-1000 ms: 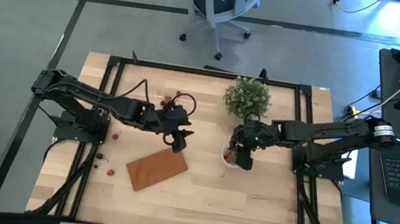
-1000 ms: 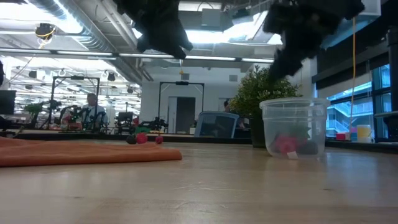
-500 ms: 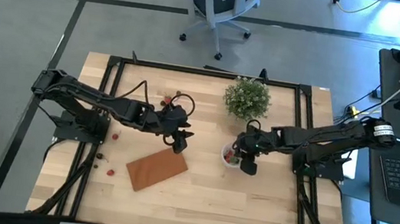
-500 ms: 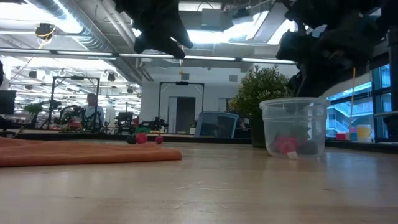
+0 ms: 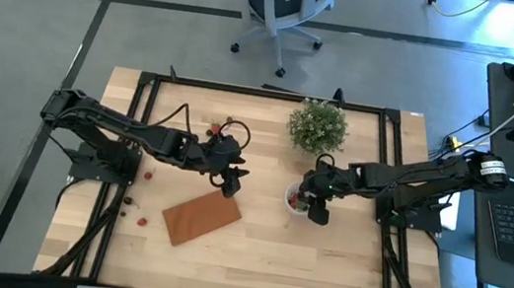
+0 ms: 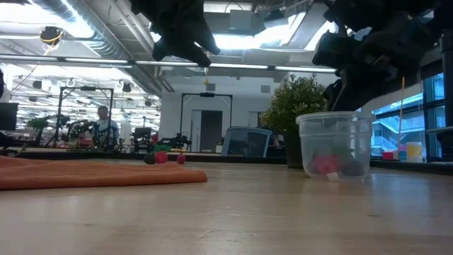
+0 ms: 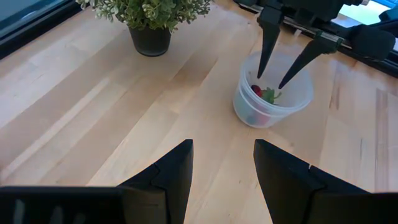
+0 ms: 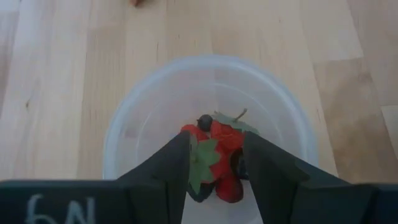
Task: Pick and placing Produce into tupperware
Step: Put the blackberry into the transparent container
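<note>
On the bench, berries (image 5: 139, 214) lay loose at left while the cup (image 5: 296, 200) at right already held some.
Left hand (image 5: 230, 185) hung open and empty above the board (image 5: 200, 218); more berries (image 5: 216, 127) sat behind it. Right hand (image 5: 312, 207) hovered over the cup, its fingers parted, gripping nothing, strawberries (image 8: 219, 154) below. Several pieces remained to collect. The plant (image 5: 317, 125) stood near the cup, crowding that side.

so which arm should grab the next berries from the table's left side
Left, probably. The left gripper hangs open beside the loose produce, while the right gripper sits open over the tupperware across the table.
</note>
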`<state>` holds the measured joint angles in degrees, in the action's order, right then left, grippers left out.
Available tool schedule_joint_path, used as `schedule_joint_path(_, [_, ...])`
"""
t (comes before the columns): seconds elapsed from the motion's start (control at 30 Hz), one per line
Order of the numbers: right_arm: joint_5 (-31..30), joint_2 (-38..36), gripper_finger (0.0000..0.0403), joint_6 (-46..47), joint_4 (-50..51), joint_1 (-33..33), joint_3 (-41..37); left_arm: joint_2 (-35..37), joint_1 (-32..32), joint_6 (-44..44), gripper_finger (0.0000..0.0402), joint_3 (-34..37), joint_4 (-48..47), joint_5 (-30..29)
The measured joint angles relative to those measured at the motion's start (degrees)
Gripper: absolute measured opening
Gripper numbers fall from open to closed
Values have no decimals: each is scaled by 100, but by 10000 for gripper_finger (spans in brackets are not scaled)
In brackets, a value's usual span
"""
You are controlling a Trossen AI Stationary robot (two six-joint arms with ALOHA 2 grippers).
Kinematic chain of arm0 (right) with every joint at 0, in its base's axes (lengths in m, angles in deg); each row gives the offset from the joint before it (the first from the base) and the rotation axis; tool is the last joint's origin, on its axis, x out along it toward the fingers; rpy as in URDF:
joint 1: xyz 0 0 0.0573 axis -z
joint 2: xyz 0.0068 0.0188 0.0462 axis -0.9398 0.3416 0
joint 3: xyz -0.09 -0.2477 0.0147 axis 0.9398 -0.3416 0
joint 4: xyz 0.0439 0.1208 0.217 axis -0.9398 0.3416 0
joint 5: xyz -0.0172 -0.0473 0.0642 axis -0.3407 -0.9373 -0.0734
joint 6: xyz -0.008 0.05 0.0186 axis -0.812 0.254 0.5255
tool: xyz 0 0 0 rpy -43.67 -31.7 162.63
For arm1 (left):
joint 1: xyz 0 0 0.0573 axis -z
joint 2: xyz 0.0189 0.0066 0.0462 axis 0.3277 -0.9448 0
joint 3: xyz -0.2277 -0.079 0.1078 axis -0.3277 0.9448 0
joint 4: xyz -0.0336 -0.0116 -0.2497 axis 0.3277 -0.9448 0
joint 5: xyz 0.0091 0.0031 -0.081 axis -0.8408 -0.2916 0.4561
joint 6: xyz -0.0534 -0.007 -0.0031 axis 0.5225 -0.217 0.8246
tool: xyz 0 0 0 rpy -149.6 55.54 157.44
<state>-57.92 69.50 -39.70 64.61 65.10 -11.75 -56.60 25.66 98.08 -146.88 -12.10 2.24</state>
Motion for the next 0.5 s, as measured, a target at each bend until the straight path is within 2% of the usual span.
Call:
schedule_joint_path(0.23, [-3,-46,151,-7,20,4,491,2,-1,-97,163,0,3,79])
schedule_joint_path(0.4, [-74,-228,151,-205,324,74,1210,2,-2,-407,163,0,1,152])
schedule_joint_path(0.5, [-317,-358,151,-364,720,177,1708,2,-48,-492,163,0,-15,155])
